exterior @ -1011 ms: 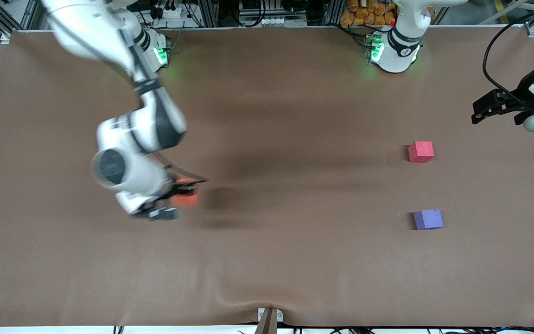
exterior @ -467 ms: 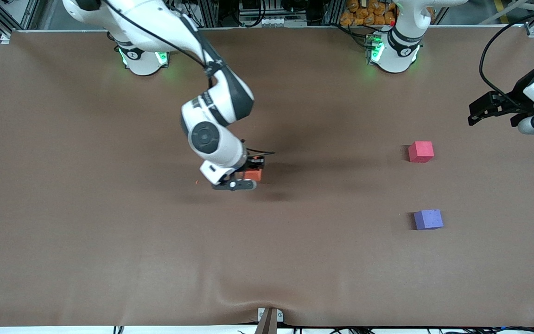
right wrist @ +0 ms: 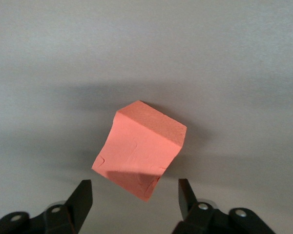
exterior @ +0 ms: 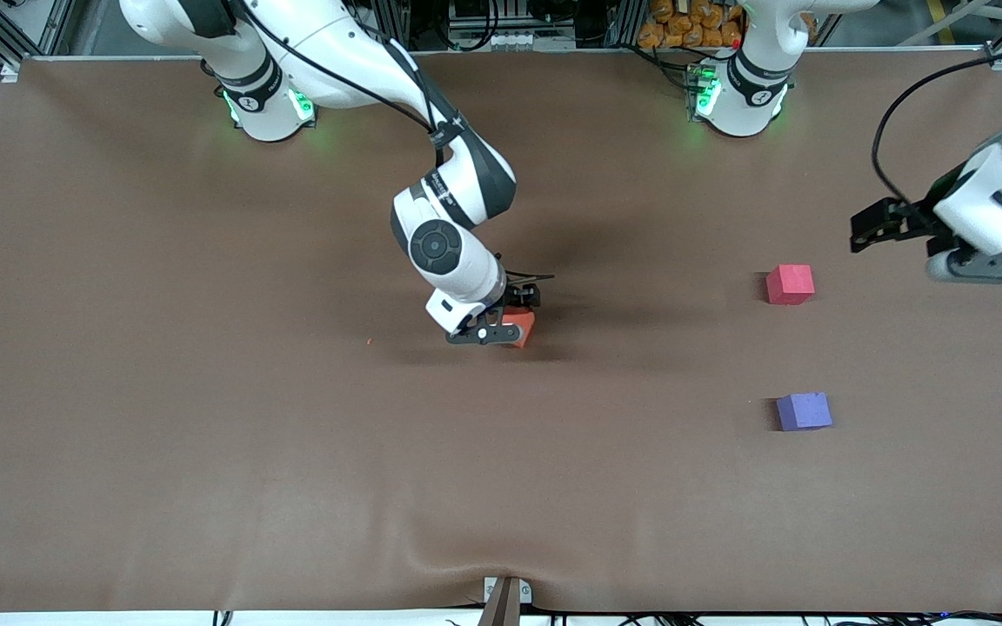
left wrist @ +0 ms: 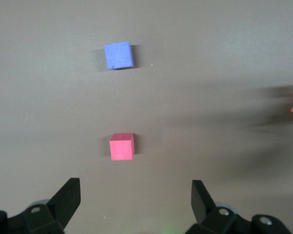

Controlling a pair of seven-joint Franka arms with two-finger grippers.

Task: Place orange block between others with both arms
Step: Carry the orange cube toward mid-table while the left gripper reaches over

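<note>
Count: three cubes are being shown on the worktop (exterior: 205,478), namely one orange block (exterior: 520,328), one red cube (exterior: 790,283) and one purple cube (exterior: 804,411); two arms are being shown.
Orange block, pose: it is being seen tilted, one corner turned toward the right tool (exterior: 501,320); being a cube, no long axis is being shown.
Orange block, place: it is lying near the middle of the worktop, well apart from the other two cubes, which are sitting toward the left arm's end, the purple one nearer the front camera.
Orange block and right tool: the block is being seen between the spread fingers (right wrist: 81,201), neither of them pressing on it.
Left tool (exterior: 866,228): it is being held wide open and empty over the worktop near the red cube.
</note>
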